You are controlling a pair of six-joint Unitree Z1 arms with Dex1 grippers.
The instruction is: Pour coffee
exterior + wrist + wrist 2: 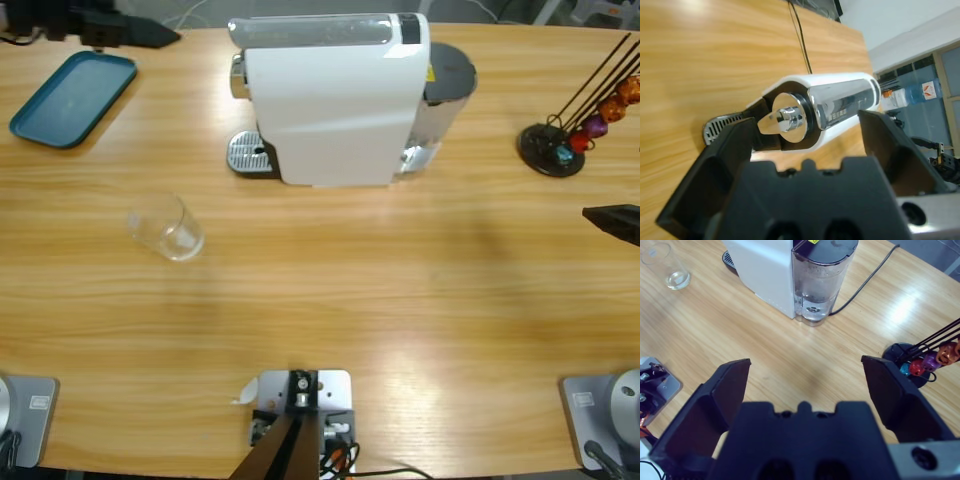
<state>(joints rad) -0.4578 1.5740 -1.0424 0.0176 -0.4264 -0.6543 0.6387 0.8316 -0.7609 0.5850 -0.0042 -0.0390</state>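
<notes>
Both grippers, left (805, 137) and right (805, 375), spread wide, holding nothing. Clear glass tumbler (167, 228) standing apart, front-left of white coffee machine (335, 95) on wooden table (400, 300); no coffee discernible inside

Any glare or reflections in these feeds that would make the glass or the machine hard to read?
High view: the small clear glass tumbler is faint against the long wooden table, with broad sheen in front of the white coffee machine. Left wrist view: the machine's chrome spout mirrors bright highlights. Right wrist view: a glare patch on the wood beside the black capsule rack.
</notes>
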